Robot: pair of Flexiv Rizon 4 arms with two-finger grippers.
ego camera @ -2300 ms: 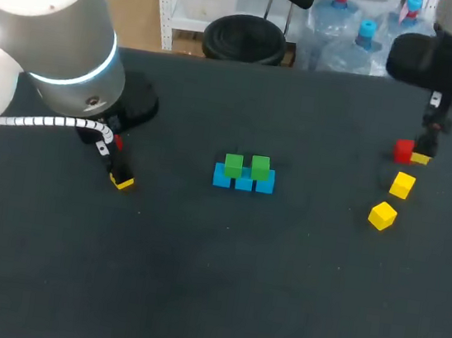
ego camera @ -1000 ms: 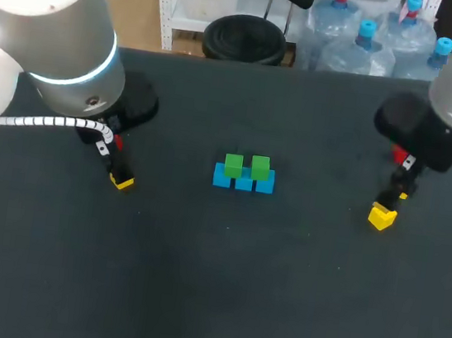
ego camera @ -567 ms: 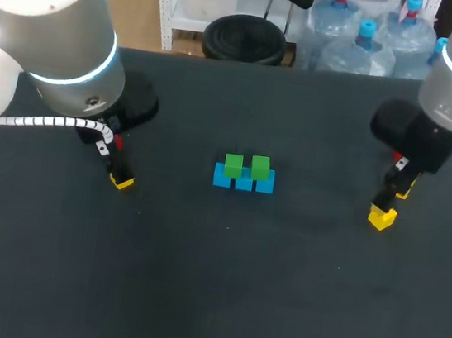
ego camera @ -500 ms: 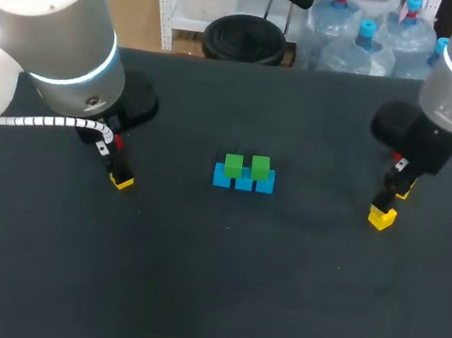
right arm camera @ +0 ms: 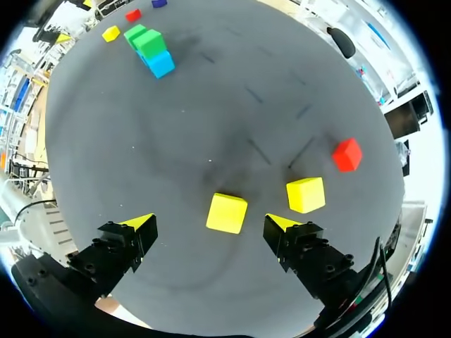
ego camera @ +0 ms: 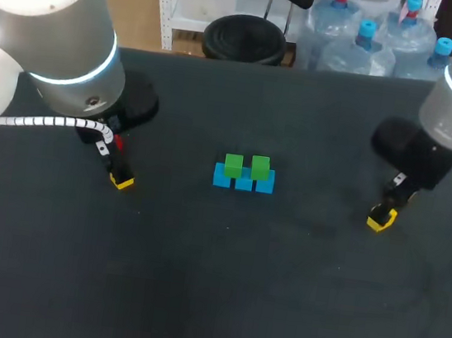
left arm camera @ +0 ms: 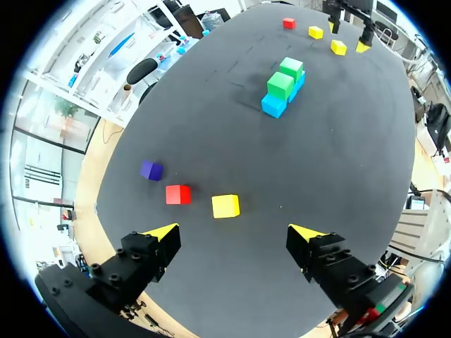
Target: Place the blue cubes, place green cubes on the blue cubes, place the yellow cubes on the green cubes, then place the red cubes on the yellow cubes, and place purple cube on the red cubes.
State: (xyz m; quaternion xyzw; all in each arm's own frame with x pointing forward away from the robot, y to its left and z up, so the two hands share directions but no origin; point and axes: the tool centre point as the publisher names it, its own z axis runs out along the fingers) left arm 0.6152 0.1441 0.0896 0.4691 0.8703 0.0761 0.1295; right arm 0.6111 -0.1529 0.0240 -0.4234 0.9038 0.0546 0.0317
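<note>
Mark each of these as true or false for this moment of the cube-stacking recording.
1. Two green cubes sit on the row of blue cubes. True.
2. Something is stacked on the green cubes. False: their tops are bare.
3. The right gripper is open, with a yellow cube lying on the table between its fingers. True.
4. The left gripper is shut on a red cube. False: it is open, and the red cube lies on the table ahead of it.
5. The purple cube sits on top of the stack. False: it lies on the table beside that red cube.
</note>
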